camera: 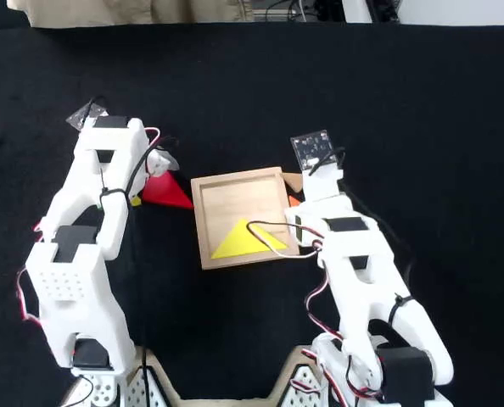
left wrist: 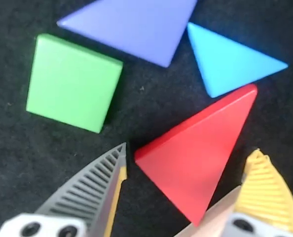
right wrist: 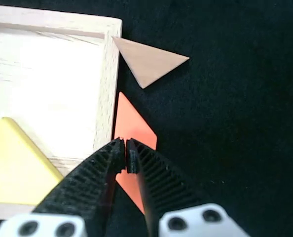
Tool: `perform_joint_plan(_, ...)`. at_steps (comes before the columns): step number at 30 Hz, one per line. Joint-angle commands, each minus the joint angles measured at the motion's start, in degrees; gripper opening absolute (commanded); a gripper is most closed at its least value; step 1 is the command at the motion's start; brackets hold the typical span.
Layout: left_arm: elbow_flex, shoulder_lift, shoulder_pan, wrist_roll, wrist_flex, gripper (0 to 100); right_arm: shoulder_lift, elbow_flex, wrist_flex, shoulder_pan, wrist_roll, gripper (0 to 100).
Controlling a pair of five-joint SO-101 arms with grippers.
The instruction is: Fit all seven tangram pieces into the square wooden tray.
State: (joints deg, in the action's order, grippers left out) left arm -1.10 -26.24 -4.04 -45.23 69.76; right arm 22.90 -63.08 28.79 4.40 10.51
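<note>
The square wooden tray (camera: 203, 216) lies between the arms with a yellow triangle (camera: 238, 242) in its near part. My left gripper (left wrist: 188, 150) is open and straddles a red triangle (left wrist: 205, 138), one fingertip (left wrist: 118, 157) close to the triangle's corner. The red triangle (camera: 165, 191) lies just left of the tray. My right gripper (right wrist: 125, 147) is shut, its tips over an orange parallelogram (right wrist: 136, 129) that lies against the tray's right rim (right wrist: 107, 89). A tan triangle (right wrist: 149, 61) lies beyond it, by the tray's corner.
A green square (left wrist: 72, 81), a purple triangle (left wrist: 136, 24) and a blue triangle (left wrist: 230, 64) lie on the black cloth just left of the red one. In the high view the left arm (camera: 99, 195) covers them. The far cloth is bare.
</note>
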Motion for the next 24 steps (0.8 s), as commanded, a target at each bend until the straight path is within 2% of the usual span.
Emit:
perform_joint_plan(1, -3.3, 0.5, -0.4, 0.6, 0.2, 36, 2.2, 0.4, -1.1, 0.9, 0.7, 1.1)
perform_joint_plan(12, -4.5, -3.2, -0.4, 0.8, 0.1, 36, 2.2, 0.3, -1.1, 0.9, 0.7, 1.1)
perform_joint_plan(24, -20.6, -13.3, -0.8, 2.6, 10.1, 36, 2.2, 0.0, -1.1, 2.2, 0.7, 1.1)
